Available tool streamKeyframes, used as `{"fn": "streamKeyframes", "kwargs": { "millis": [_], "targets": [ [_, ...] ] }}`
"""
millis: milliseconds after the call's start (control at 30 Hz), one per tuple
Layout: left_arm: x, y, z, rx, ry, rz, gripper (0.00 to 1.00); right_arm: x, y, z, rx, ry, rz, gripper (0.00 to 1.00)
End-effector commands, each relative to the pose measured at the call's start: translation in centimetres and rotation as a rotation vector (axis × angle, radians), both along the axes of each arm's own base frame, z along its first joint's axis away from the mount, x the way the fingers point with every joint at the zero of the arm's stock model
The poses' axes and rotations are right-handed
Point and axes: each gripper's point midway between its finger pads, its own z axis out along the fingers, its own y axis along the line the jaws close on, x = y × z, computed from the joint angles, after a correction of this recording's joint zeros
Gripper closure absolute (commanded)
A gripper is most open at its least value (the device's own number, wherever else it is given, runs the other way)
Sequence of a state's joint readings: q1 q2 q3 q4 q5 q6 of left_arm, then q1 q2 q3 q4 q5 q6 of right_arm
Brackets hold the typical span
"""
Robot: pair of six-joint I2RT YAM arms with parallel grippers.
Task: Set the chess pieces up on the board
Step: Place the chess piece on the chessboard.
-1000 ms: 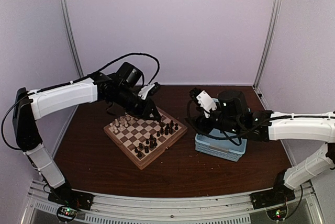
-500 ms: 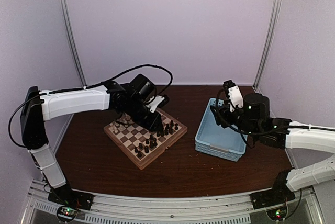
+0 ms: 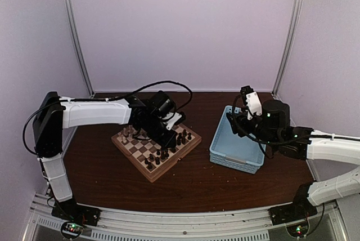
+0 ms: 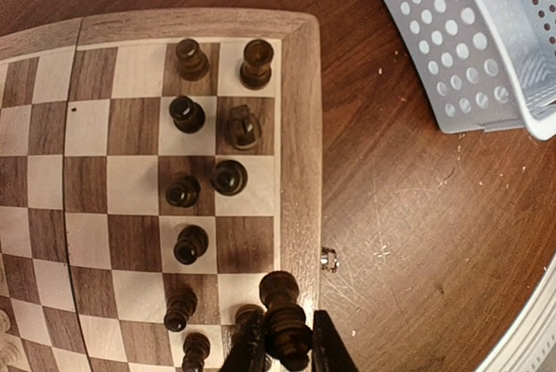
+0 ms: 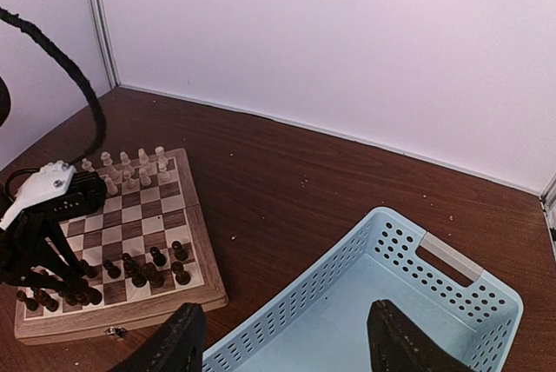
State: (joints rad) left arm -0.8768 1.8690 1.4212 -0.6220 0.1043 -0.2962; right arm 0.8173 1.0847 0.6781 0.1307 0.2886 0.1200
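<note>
I hold a dark piece (image 4: 282, 302) clamped in my left gripper (image 4: 287, 348) over the board (image 4: 300, 129), its dark rows unfinished and cream pieces (image 5: 130, 168) opposite, while my right gripper (image 5: 282, 342) gapes above the basket (image 5: 452, 302).

no lettering, label, brand or number can be read anywhere, neither on the board (image 4: 300, 129) nor on the basket (image 4: 452, 42).

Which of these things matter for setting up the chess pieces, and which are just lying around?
For the job: board, dark pieces, cream pieces, basket, one dark piece held by the left gripper.
Just lying about: nothing.
</note>
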Motion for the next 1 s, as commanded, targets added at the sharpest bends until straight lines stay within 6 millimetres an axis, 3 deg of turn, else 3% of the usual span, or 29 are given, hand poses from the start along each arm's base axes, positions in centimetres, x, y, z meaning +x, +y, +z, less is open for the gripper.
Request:
{"fn": "streamKeyframes", "kwargs": {
  "millis": [0, 800, 967],
  "targets": [
    [0.9, -1.1, 0.2, 0.001, -0.066, -0.025, 0.85, 0.3, -0.3, 0.1, 0.014, -0.007, -0.017, 0.33],
    [2.5, -1.2, -1.5, 0.099, -0.144, -0.021, 0.84, 0.1, -0.6, 0.0, 0.015, -0.004, -0.010, 0.33],
    [2.6, -1.2, -1.5, 0.106, -0.151, -0.019, 0.80, 0.1, -0.5, -0.2, 0.016, -0.001, -0.009, 0.33]
  ]
}}
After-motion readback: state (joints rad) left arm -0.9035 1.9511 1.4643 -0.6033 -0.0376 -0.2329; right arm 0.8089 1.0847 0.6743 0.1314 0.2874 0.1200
